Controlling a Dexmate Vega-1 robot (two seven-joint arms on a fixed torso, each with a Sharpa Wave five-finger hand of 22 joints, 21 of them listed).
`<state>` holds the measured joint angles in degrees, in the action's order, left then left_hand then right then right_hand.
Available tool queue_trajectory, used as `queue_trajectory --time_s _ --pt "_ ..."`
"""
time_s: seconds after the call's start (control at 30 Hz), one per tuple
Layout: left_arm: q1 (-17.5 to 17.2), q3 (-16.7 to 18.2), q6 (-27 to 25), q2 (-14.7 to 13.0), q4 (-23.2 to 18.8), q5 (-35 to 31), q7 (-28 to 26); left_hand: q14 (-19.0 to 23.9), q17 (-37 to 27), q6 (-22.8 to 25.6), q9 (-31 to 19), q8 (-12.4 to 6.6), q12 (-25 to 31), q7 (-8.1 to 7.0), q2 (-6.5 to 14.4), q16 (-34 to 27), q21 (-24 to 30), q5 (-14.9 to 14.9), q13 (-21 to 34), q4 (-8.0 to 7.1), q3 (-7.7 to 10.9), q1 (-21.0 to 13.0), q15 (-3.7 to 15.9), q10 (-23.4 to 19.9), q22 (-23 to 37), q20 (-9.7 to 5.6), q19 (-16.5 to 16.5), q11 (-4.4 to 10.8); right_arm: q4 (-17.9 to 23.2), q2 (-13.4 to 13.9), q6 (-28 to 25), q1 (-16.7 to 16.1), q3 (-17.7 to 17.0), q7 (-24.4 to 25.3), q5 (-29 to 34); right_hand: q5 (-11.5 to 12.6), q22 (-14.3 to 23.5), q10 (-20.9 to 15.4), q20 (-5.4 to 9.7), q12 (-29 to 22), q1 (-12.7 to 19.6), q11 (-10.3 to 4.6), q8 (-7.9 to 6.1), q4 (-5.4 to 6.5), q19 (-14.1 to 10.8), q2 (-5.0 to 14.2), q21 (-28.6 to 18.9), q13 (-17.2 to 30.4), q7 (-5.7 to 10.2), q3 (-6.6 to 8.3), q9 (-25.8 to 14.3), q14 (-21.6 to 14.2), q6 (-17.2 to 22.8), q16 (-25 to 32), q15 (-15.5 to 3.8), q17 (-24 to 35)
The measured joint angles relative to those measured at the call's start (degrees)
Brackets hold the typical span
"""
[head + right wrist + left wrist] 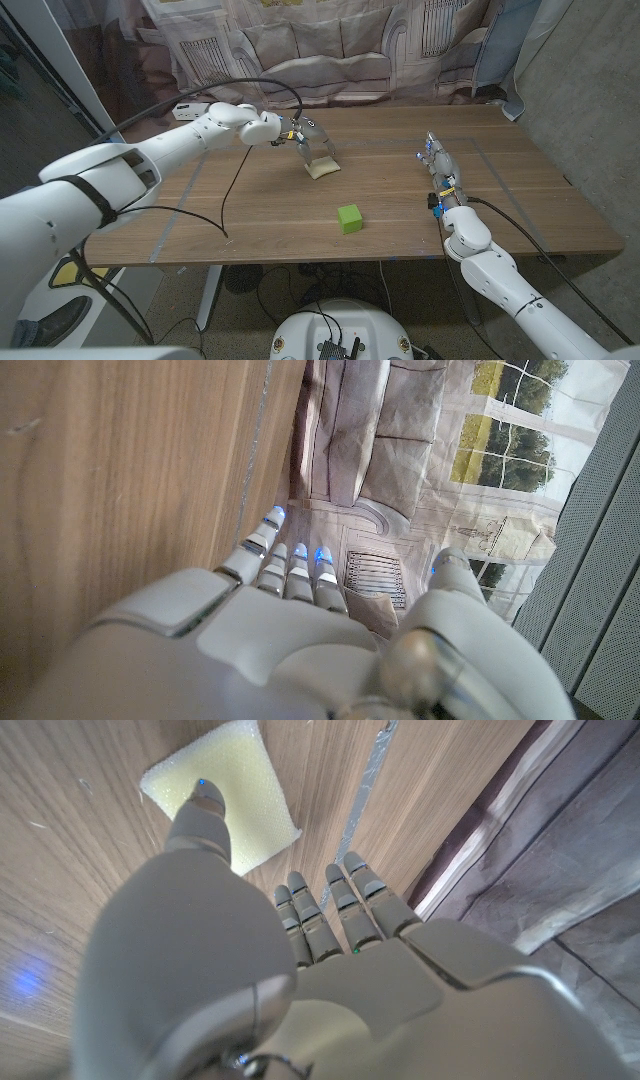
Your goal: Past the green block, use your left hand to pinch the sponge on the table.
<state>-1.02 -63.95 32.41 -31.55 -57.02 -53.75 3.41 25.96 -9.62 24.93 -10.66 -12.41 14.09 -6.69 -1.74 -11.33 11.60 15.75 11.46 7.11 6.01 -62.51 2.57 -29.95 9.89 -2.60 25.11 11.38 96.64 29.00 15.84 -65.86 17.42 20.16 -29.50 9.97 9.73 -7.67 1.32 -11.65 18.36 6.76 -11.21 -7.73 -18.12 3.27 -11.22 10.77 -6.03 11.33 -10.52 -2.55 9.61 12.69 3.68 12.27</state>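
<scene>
**Left hand over the sponge**

The wooden table (520,190) carried everything. The left hand (310,140) hung over the pale sponge (323,168) beyond the green block (349,218), thumb tip (203,800) touching it, nothing pinched. The right hand (440,170) waited empty, fingers apart.

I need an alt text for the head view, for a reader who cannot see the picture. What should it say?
The left robot hand reaches across a wooden table and is down over a pale yellow sponge, past a green block nearer the front edge. The right robot hand stands apart near the right side, holding nothing.
</scene>
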Motion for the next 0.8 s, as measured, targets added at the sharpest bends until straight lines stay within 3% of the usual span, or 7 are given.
queue_trajectory --time_s 0.8 --pt "0.5 -3.2 -0.3 1.1 3.9 0.6 -5.1 4.9 0.0 5.2 0.0 -0.45 0.6 0.34 0.2 -0.1 0.8 -0.7 0.1 -0.01 -0.47 -1.0 0.39 -3.9 0.1 -0.25 3.9 -0.12 -0.3 -0.3 0.2 -0.2 0.1 -0.7 -1.0 0.0 0.0 0.0 0.0 0.0 0.0 0.0 0.0 0.0 0.0 0.0 0.0 0.0 0.0 0.0 0.0 -0.2 0.0 0.0 0.22 0.0"
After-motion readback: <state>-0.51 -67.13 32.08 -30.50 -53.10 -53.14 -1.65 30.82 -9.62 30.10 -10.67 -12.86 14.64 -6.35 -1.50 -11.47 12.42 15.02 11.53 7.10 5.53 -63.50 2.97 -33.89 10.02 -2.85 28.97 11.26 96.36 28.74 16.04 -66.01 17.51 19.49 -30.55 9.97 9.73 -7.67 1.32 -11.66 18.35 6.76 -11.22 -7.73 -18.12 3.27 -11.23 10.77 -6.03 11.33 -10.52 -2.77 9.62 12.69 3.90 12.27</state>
